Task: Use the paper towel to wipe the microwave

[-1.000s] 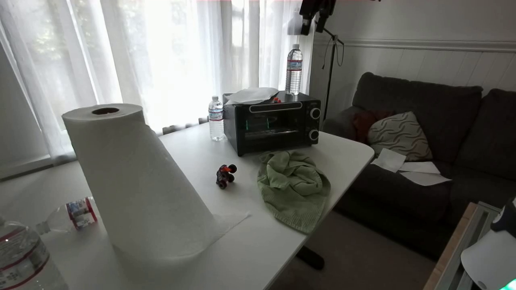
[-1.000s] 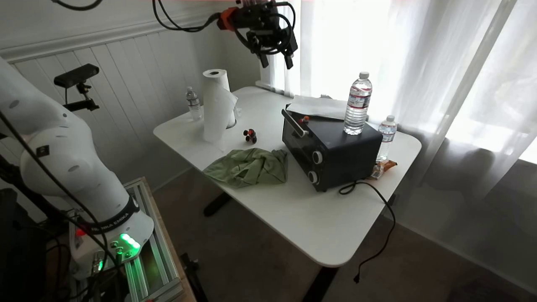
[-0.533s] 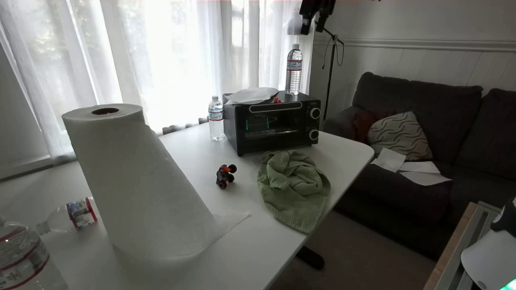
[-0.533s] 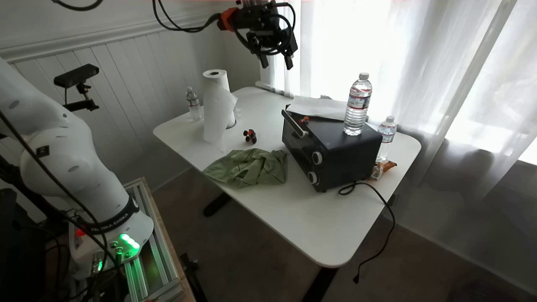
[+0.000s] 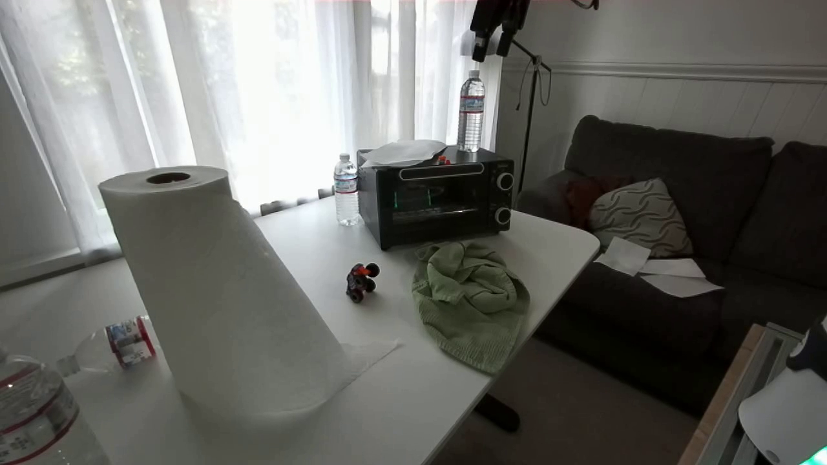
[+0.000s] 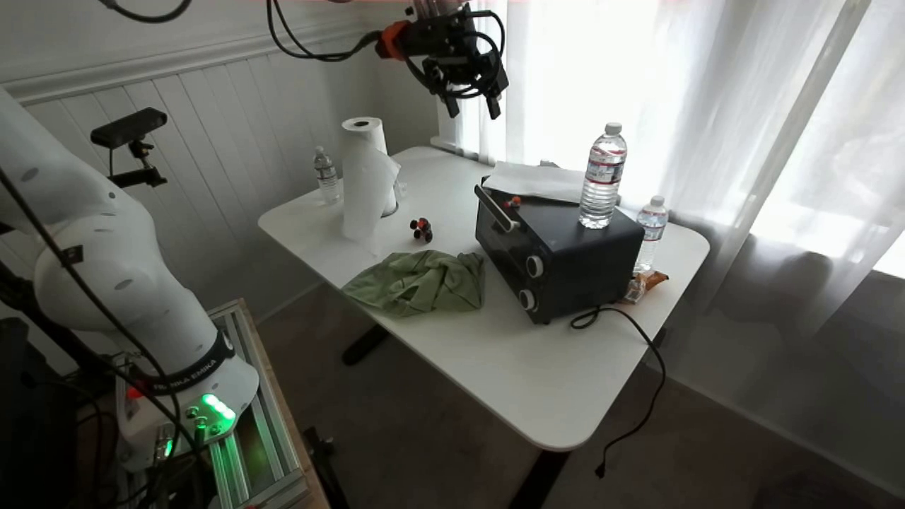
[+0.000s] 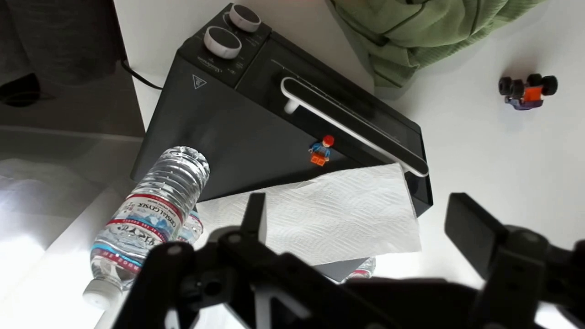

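The microwave is a small black oven on the white table; it also shows in an exterior view and the wrist view. A loose white paper towel sheet lies on its top, also visible in an exterior view and the wrist view. My gripper is open and empty, in the air above the table, apart from the sheet. It also shows at the top of an exterior view. In the wrist view the sheet appears between and beyond the open fingers.
A water bottle and a small toy figure stand on the microwave top. More bottles stand beside and behind it. A green cloth, toy truck and paper towel roll are on the table.
My gripper has moved slightly lower, a little left in an exterior view and a little right in an exterior view from another place. The sheet and other objects have not moved.
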{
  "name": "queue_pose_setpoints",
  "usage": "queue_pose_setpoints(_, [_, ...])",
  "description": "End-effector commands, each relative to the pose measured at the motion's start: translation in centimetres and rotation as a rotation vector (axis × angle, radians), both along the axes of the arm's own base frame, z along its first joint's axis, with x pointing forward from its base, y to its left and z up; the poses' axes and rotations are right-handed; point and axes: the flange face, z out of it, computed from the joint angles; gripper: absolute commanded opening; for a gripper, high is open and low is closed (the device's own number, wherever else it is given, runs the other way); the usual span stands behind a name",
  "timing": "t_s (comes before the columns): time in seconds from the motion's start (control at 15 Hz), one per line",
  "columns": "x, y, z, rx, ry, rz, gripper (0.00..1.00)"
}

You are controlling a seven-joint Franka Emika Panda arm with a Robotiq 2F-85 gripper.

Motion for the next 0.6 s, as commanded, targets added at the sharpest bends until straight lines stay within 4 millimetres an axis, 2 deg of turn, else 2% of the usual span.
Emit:
queue_pose_setpoints(0.0, [2.6,0.6,-1.1,-0.02,-0.01,0.013,1.0])
queue_pose_setpoints(0.53, [6.4,0.4,-4.1,-0.019,0.015,0.021,1.0])
